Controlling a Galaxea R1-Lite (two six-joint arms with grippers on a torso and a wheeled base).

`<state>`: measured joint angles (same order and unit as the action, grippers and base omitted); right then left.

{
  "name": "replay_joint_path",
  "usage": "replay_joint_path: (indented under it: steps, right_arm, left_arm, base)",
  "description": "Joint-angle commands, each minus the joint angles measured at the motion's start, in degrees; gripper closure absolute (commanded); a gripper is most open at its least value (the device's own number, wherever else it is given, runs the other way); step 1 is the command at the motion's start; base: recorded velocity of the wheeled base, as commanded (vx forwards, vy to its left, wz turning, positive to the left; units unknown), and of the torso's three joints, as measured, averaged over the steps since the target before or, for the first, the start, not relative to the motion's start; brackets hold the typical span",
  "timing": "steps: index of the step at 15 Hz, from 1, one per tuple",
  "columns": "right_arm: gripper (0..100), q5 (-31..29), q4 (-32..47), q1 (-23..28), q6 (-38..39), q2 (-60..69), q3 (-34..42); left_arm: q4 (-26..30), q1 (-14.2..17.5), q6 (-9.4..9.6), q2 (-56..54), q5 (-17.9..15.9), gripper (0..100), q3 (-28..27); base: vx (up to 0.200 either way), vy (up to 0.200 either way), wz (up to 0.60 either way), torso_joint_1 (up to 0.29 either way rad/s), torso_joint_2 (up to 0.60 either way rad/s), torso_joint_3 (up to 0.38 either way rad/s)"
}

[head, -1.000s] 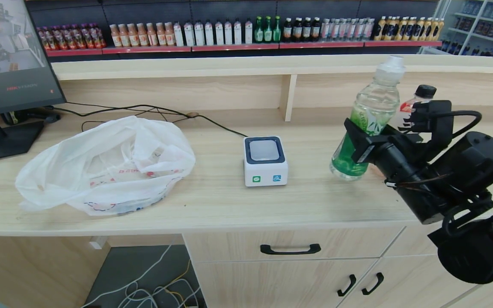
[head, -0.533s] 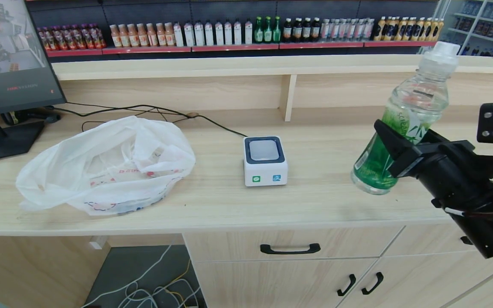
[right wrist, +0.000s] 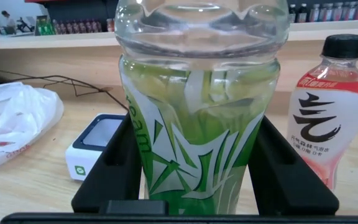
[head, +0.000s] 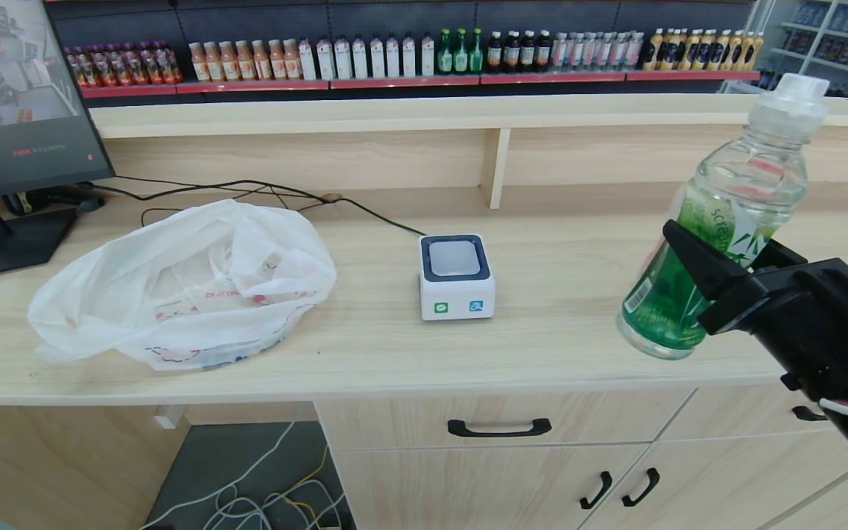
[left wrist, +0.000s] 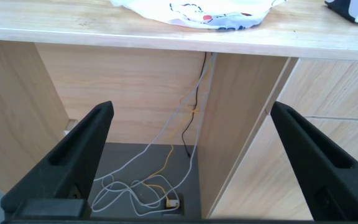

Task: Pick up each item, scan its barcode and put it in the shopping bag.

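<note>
Wooden counter [head: 542,346] stretches across; above its right front edge the right gripper [head: 726,246] is clamped round the middle of the tilted green bottle [head: 733,191]. Smooth plastic, liquid-heavy, likely slippery, so this mid-body grip suits.

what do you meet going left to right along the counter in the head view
monitor -> shopping bag -> scanner -> green bottle
</note>
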<state>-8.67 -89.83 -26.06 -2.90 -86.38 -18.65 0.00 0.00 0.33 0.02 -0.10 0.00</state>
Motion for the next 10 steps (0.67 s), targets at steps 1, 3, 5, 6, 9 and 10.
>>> replay_joint_path:
  steps: [1, 3, 5, 6, 9, 10]
  right_arm:
    - [100, 0.1, 0.0, 0.0, 0.0, 1.0, 0.5]
    - [100, 2.5, 0.0, -1.1, 0.6, 1.0, 1.0]
    - [100, 8.6, 0.0, -2.5, 5.4, 1.0, 0.3]
    - [100, 9.6, 0.4, -2.5, 6.6, 0.9, 0.5]
    - [100, 13.9, 0.1, -2.5, 9.6, -1.7, -1.1]
    - [100, 17.0, 0.0, -2.6, 11.6, -2.8, -1.8]
  left_arm:
    - [0.0, 0.0, 0.02, 0.0, 0.0, 0, 0.0]
    - [0.0, 0.0, 0.02, 0.0, 0.0, 0, 0.0]
    - [0.0, 0.0, 0.02, 0.0, 0.0, 0, 0.0]
    - [0.0, 0.0, 0.02, 0.0, 0.0, 0, 0.0]
    - [0.0, 0.0, 0.02, 0.0, 0.0, 0, 0.0]
    - [0.0, 0.0, 0.02, 0.0, 0.0, 0, 0.0]
  base:
    - [0.000, 0.000, 0.00, 0.000, 0.00, 0.000]
    - [0.000, 0.000, 0.00, 0.000, 0.00, 0.000]
    - [0.000, 0.000, 0.00, 0.000, 0.00, 0.000]
    - [0.000, 0.000, 0.00, 0.000, 0.00, 0.000]
    - [0.000, 0.000, 0.00, 0.000, 0.00, 0.000]
    - [0.000, 0.000, 0.00, 0.000, 0.00, 0.000]
